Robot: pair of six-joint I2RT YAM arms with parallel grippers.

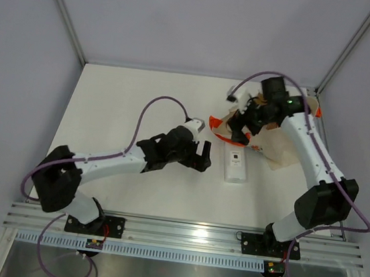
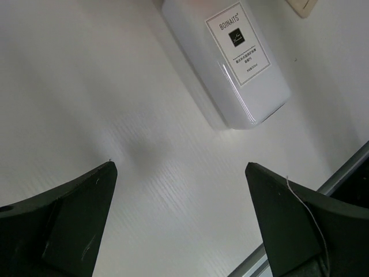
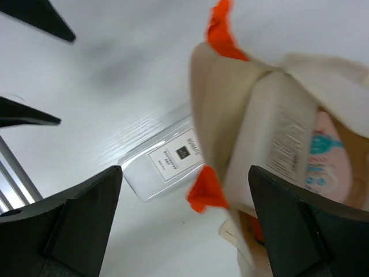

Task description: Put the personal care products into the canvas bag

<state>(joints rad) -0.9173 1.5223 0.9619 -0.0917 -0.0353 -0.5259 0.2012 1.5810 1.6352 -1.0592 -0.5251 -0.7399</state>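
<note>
White desk [image 1: 122, 104] is taking up most of the view, so starting there: it's carrying the canvas bag [image 1: 277, 148] off on my right side, slumped and lying rather than standing, with its mouth facing toward the middle.

Progress-wise I'm guessing we're getting close to the end. From my right wrist I'm seeing at least two things sitting inside the bag: a cream bottle [image 3: 277, 144] with small print on it and, deeper in, what's looking like the peach tube [image 3: 330, 144]. The other products aren't showing up anywhere on the desk, so I'm assuming they're in there too, but I can't tell for sure.

My right pincer [image 1: 239, 128] is hovering right at the bag's mouth, jaws spread wide, holding nothing. My left pincer [image 1: 204, 158] is hanging low over the desk, also wide open and empty.

What's left: the flat white bottle [image 1: 235, 166], lying label-up on the desk just beside my left pincer and near the bag's opening. That one's not in yet.

Stuff getting in the way: the orange handle [image 3: 205, 191] is flopping between the bottle and the opening, and my own right arm is crowding the mouth. The metal rail [image 2: 346, 170] is running along the near edge, not really bothering anything.
</note>
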